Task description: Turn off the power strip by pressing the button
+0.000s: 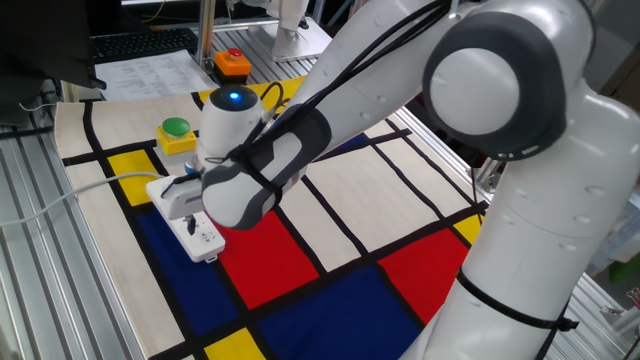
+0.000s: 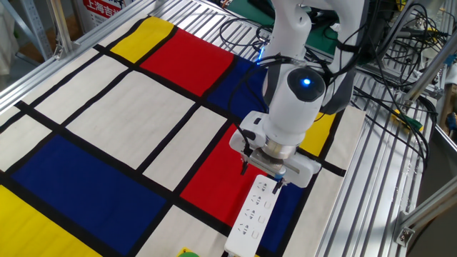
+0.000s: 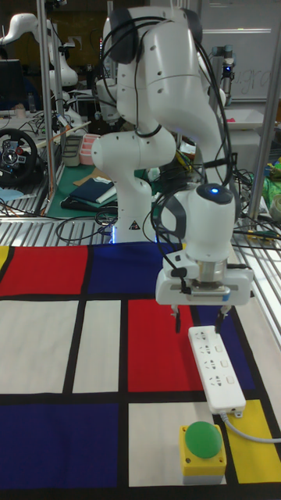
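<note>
The white power strip lies on the blue and red patches of the mat, its pale cable leaving the end nearest the green button. It also shows as the power strip and the power strip. My gripper hangs open just above the strip's end away from the cable, one dark finger on each side. The gripper shows the same wide gap with nothing in it. From the first fixed view the arm hides one of the fingers. The strip's own small button is too small to make out.
A green dome button on a yellow base stands beside the strip's cable end, also seen as the green button. A red button on an orange base sits farther back. Metal rails and loose cables border the mat.
</note>
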You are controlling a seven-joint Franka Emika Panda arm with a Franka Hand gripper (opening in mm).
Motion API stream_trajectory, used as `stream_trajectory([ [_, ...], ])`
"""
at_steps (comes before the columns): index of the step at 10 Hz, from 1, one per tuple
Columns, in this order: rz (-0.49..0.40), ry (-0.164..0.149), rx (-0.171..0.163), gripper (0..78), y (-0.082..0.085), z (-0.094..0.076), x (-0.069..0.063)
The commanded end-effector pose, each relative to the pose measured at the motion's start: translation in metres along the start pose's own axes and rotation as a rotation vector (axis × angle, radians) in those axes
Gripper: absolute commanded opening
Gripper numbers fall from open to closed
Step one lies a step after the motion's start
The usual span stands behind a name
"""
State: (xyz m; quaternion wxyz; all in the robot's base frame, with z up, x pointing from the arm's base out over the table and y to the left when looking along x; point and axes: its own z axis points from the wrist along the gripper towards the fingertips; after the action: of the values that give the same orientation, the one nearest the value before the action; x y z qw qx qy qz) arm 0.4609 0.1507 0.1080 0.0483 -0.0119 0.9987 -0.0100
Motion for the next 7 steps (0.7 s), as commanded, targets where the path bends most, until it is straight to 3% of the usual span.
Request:
stream_trajectory([
  [1,0.009,-0.003,0.0,77.4,-0.0003,0.0097,0.0013],
  [7,0.003,0.017,0.009,77.4,-0.0036,0.0164,0.0045],
])
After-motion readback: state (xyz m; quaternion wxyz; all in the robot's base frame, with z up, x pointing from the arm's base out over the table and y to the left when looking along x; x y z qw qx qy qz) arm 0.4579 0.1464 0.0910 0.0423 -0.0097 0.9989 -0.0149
